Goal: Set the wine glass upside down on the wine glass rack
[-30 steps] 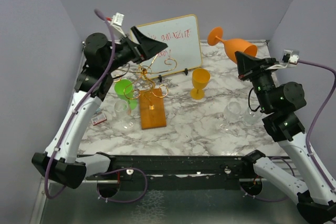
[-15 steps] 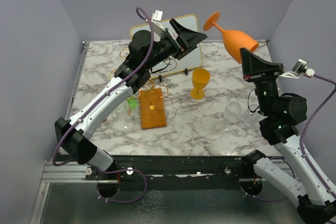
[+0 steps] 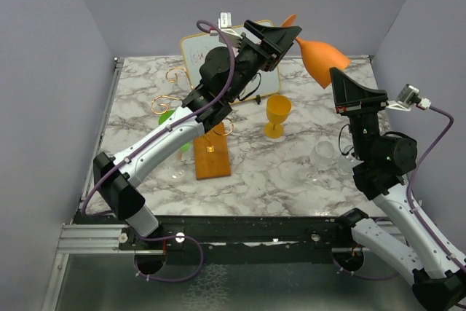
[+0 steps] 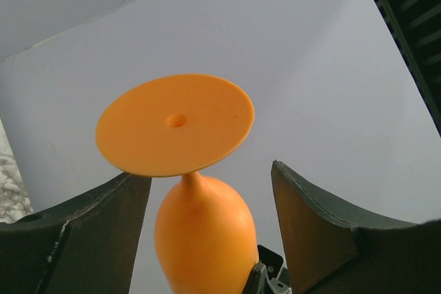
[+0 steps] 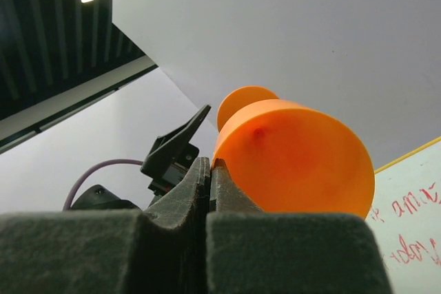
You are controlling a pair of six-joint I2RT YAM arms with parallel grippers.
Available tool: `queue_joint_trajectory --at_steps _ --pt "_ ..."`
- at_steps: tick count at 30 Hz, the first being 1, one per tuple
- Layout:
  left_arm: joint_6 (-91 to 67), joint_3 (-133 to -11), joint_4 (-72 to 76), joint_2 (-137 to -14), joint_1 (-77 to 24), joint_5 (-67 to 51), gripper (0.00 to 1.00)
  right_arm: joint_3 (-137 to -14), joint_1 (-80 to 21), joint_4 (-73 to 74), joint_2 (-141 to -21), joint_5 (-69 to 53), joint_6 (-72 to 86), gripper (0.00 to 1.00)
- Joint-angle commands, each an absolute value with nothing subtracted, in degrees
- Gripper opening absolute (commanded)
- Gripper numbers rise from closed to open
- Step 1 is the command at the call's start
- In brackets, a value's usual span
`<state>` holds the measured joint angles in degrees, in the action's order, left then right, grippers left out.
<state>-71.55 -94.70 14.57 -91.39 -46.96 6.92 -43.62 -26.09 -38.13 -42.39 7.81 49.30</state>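
The right pincer (image 5: 209,163) pinches the glass (image 4: 176,125) rim; the wide left pincer (image 4: 210,178) should centre on the stem (image 4: 190,182) before closing.

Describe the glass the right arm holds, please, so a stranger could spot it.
Above the far edge of the marble table, beside the whiteboard, the right arm's fingers pinch an orange wine glass by its rim. It alone is airborne; the yellow goblet below stands upright.
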Motion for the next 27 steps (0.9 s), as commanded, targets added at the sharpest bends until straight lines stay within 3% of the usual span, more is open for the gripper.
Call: queue_joint_trajectory --at_steps 1,5,9,15,19,20,22,23,25,27 --pt "-72.11 -99.0 16.96 -93.89 -48.11 10.67 0.65 -42.34 -26.22 -43.09 -42.17 5.48 49.89 0.01" --pt "-72.25 -101.13 17.58 -95.92 -48.34 9.57 0.54 -42.07 -26.21 -43.7 -42.19 4.35 49.17 0.01" --pt "-72.06 -101.23 20.38 -96.99 -48.47 8.3 0.25 -41.26 -26.23 -44.61 -41.94 2.71 48.78 0.01" --pt "-71.23 -101.16 23.92 -97.99 -48.62 5.2 0.0 -40.25 -26.2 -43.52 -40.68 0.85 48.77 0.01" --pt "-67.87 -100.1 24.67 -96.96 -48.69 4.4 0.0 -40.12 -26.19 -38.36 -38.45 1.53 48.95 0.02" --pt "-66.84 -99.64 24.84 -96.42 -48.69 4.24 0.0 -40.22 -26.19 -36.66 -37.63 1.96 48.69 0.12" --pt "-64.15 -97.98 24.96 -95.0 -48.69 2.98 0.0 -41.27 -26.19 -31.85 -35.82 2.65 47.51 0.45" --pt "-62.08 -97.14 24.92 -93.98 -48.7 2.38 0.0 -42.34 -26.24 -28.57 -34.78 2.67 46.02 0.56" --pt "-57.96 -95.02 24.87 -91.69 -48.61 0.6 0.0 -44.55 -26.19 -21.33 -32.66 2.31 42.07 0.72" --pt "-52.31 -93.16 24.35 -89.08 -48.47 -1.49 0.0 -47.0 -26.21 -12.18 -30.54 2.32 38.55 0.8"
